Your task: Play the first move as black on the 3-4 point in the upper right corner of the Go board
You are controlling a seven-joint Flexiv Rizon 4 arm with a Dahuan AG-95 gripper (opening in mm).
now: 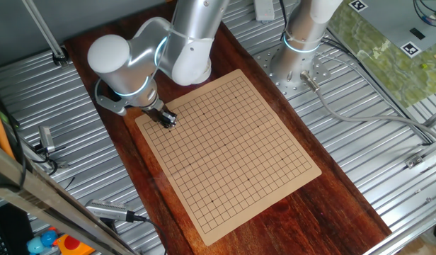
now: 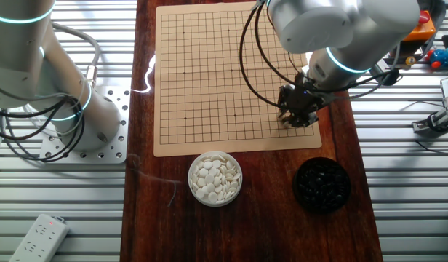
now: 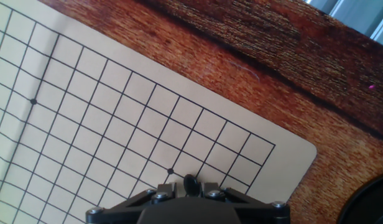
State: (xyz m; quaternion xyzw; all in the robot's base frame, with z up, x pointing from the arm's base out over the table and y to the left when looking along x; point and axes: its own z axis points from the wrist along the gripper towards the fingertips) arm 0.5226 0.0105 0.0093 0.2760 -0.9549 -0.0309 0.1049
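Note:
The tan board (image 1: 228,145) with a black grid lies on the red-brown table; it also shows in the other fixed view (image 2: 224,80) and the hand view (image 3: 117,124). My gripper (image 1: 168,120) hangs low over the board's corner, seen too in the other fixed view (image 2: 297,116). In the hand view my gripper (image 3: 191,185) is shut on a small black stone (image 3: 191,183), held just beside a star dot (image 3: 170,171) near the corner. No stone lies on the board.
A white bowl of white stones (image 2: 215,177) and a black bowl of black stones (image 2: 321,183) stand on the table past the board's edge. A second arm's base (image 2: 86,124) stands on the metal bench. The black bowl's rim shows in the hand view (image 3: 372,202).

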